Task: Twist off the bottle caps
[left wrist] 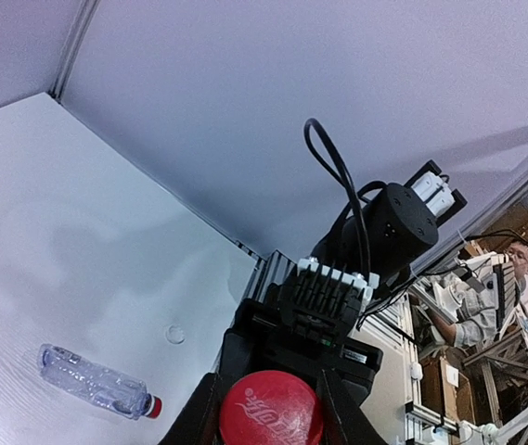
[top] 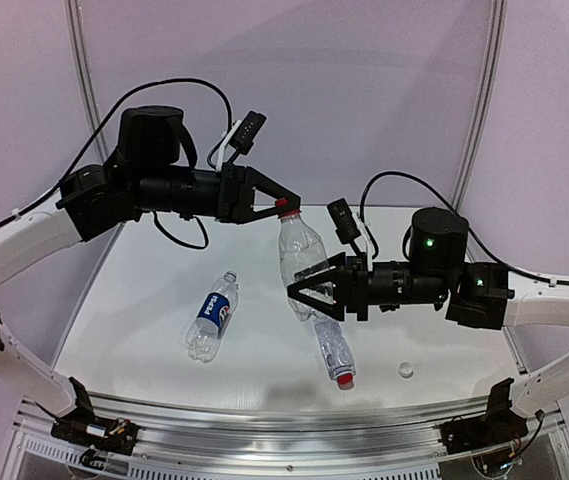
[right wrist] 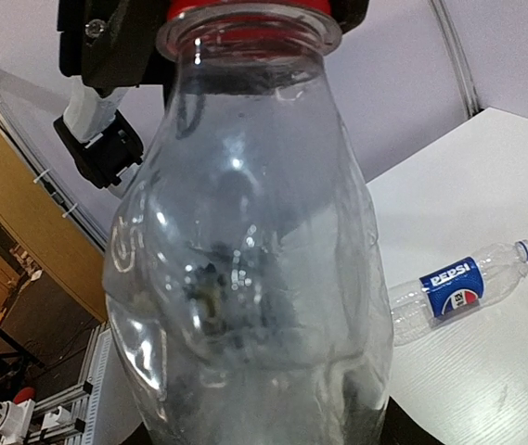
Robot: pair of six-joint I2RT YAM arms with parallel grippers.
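Table, with one raised bottle above it: the right gripper pinches its body, and the left gripper is clamped on its red cap. A Pepsi bottle and a ribbed bottle lie flat; a whitish cap lies loose near the ribbed one.

I read the top view as evenly, diffusely lit, with no hard glare. On the white table, only faint, soft-edged shadows lie left of the held bottle. In the left wrist view, the red cap on that bottle is bright but slightly soft. The room beyond it is dimmer. In the right wrist view, the held bottle carries small white glints and warps whatever I see through it. The Pepsi bottle to its right is sharp, and the background to its left is dark.
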